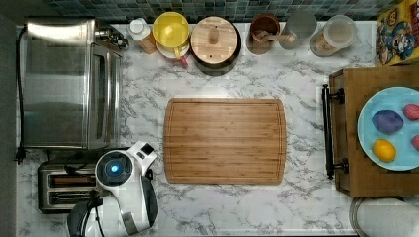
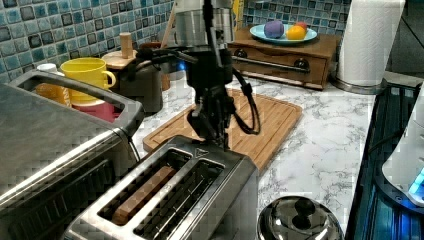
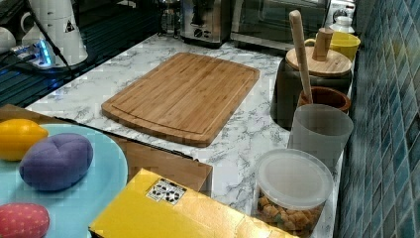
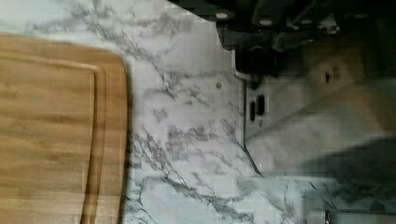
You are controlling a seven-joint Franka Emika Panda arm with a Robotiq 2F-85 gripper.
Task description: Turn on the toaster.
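Toaster (image 1: 66, 186): brushed steel, two long slots, at 8 o'clock of the tabletop (image 1: 306, 207) in the top view, just below the toaster oven (image 1: 69, 84); brown bread (image 2: 142, 194) in the slot nearer the oven in the left view. Hand (image 2: 212, 131): black, hanging above the toaster's end that faces the board, just beside the top edge; contact with the toaster not discernible; fingers together or apart, cannot tell. Arm (image 1: 123, 192): white, with blue light, over the toaster's 3 o'clock end in the top view. Board (image 1: 225, 140): bamboo, bare, centre of the top view, at 3 o'clock from the toaster. Along the tiled wall, at 12 o'clock in the top view: bottle (image 1: 142, 33), yellow mug (image 1: 171, 30), dark pot with wooden lid (image 1: 215, 42), brown cup with wooden utensil (image 1: 264, 30), grey cup (image 1: 298, 27), lidded jar of dry food (image 1: 333, 35), yellow box (image 1: 398, 32). Wooden box with dark handle (image 1: 368, 173) at 3 o'clock in the top view, carrying a blue plate (image 1: 375, 140) with purple (image 1: 387, 121), yellow (image 1: 384, 149) and red (image 1: 411, 111) toy foods. Paper towel roll (image 2: 369, 42) at 1 o'clock in the left view, beside the box. Steel lid with knob (image 2: 299, 219) on the tabletop at 5 o'clock in the left view, near the toaster. Wrist view: marble surface, board edge (image 4: 60, 135), toaster body (image 4: 317, 121) under dark hand parts.
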